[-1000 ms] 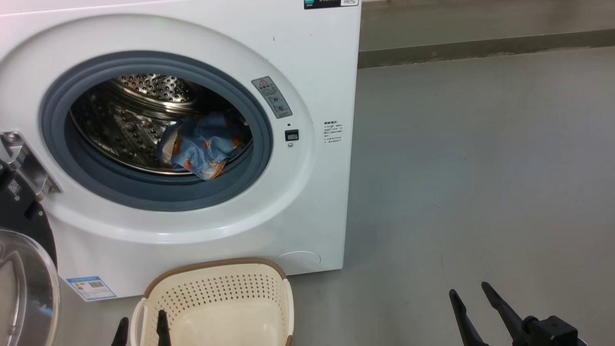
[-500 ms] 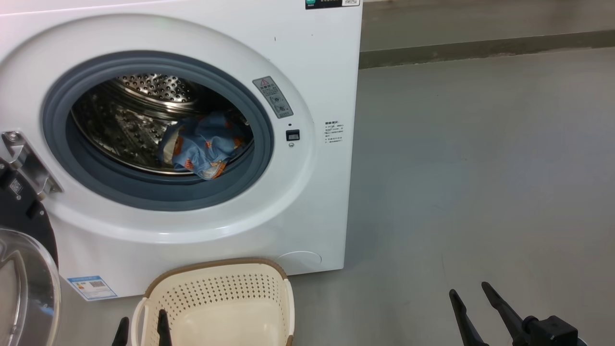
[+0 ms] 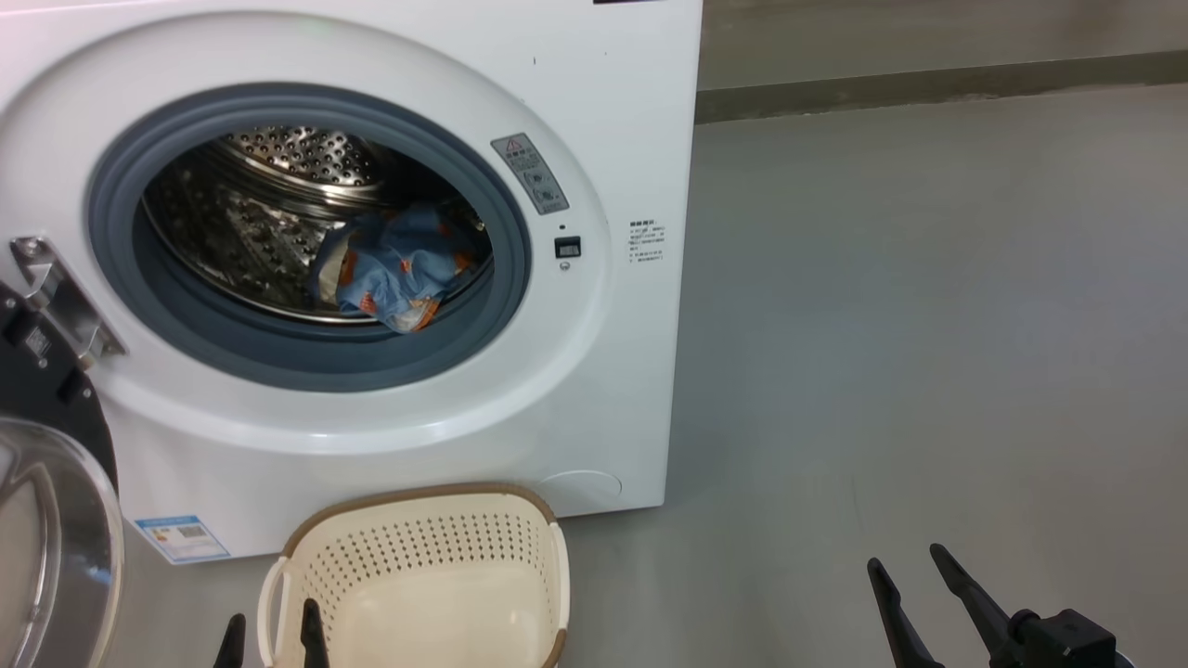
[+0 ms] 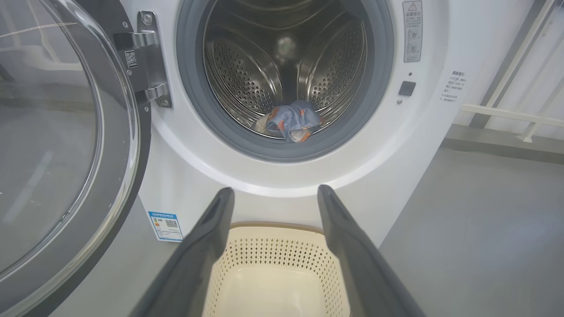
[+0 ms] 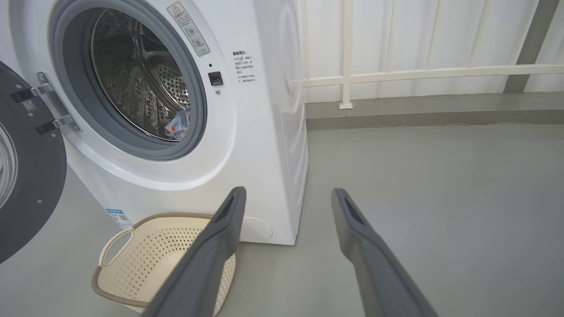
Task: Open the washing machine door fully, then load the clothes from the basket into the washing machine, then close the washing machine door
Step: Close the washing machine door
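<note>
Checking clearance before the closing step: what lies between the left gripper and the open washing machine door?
Bare grey floor lies between the left gripper and the washing machine door, as seen in the head view.

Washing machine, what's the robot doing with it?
It's doing laundry. The washing machine door is swung wide open, and the clothes lie inside the washing machine. The basket in front looks empty. The left gripper and right gripper are open, holding nothing. Closing the door is what's left.
</note>
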Available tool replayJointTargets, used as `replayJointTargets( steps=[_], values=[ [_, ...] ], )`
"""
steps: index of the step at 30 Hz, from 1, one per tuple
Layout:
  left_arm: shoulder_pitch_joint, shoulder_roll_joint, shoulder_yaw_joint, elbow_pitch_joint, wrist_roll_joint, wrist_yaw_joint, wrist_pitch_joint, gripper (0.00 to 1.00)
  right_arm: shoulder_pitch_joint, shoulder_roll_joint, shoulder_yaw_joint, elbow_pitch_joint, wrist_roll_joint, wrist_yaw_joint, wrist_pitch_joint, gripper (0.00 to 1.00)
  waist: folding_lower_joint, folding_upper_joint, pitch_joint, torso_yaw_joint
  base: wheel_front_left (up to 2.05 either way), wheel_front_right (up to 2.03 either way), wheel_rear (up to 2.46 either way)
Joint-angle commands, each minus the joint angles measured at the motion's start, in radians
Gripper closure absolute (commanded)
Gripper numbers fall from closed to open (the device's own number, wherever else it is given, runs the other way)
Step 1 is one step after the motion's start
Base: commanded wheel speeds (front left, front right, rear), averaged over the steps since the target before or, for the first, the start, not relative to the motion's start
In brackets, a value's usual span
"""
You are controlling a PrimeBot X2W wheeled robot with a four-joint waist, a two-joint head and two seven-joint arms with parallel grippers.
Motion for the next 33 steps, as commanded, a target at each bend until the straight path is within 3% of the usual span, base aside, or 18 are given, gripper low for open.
replayJointTargets(
  steps=[1,14,33],
  values=[
    [-0.024,0.008,0.027,-0.018,0.009,0.009,-0.006,0.00,-0.020,-0.012,0.022,-0.023,-0.016,0.001,-0.005,0.00,0.0001,0.0000,0.000,0.001,-1.53,1.53,0.00],
    [-0.023,0.008,0.026,-0.017,0.018,0.004,-0.006,0.00,-0.021,-0.011,0.024,-0.024,-0.014,0.001,-0.005,0.00,0.0001,0.0000,0.006,0.003,-1.31,1.31,0.00],
    [-0.031,0.008,0.026,-0.015,0.022,0.002,-0.006,0.00,-0.026,-0.009,0.024,-0.024,-0.016,0.001,-0.005,0.00,0.0001,0.0000,0.014,0.018,-0.06,0.06,0.00]
  ],
)
